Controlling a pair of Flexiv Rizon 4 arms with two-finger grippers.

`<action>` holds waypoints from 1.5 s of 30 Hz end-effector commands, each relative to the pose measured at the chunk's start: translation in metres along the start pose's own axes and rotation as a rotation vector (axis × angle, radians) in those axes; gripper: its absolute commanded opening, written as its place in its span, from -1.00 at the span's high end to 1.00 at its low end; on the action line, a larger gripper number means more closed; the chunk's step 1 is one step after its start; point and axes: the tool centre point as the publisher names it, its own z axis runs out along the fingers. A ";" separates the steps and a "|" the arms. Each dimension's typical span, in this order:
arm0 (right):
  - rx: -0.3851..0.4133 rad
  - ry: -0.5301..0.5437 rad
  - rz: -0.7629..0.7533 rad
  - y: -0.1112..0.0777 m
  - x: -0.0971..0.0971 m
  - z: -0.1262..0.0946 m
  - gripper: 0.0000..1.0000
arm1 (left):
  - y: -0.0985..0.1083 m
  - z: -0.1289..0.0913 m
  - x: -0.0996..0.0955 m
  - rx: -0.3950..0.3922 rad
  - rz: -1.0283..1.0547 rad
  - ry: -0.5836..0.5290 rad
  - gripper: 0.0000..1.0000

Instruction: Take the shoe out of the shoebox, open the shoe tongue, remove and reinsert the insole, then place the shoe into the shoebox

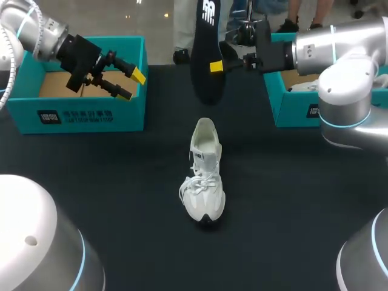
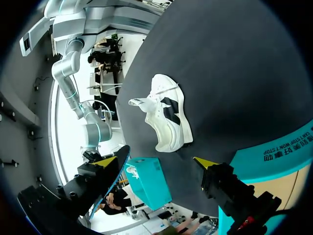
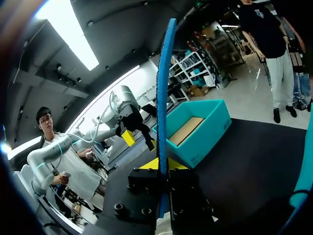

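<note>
Black foam insole (image 1: 203, 79), gripped upright by the right pincer (image 1: 219, 65), hangs past the white lace-up sneaker's (image 1: 204, 176) heel, toward the tabletop's (image 1: 121, 182) far edge.

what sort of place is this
Probably a robot lab or test bench: a left arm and right arm work over a black table with a white shoe, a teal shoebox, and the right claw holding an insole.

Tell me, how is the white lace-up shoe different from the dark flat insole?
The white lace-up shoe sits on the black table; the dark flat insole is up in the air, pinched by the right gripper. The shoe is puffy, the insole thin. Both are foot-shaped.
</note>
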 end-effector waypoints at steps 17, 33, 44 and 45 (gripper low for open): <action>0.035 -0.021 -0.011 -0.047 -0.027 0.031 1.00 | 0.000 -0.001 0.000 0.000 0.000 0.003 -1.00; 0.070 0.028 0.033 -0.077 -0.027 0.058 1.00 | 0.000 -0.001 0.000 0.000 0.000 0.003 -1.00; 0.103 0.047 0.063 -0.092 -0.028 0.070 1.00 | 0.000 -0.001 0.000 0.000 0.000 0.003 -1.00; 0.103 0.047 0.066 -0.094 -0.028 0.070 1.00 | 0.000 -0.001 0.000 0.000 0.000 0.003 -1.00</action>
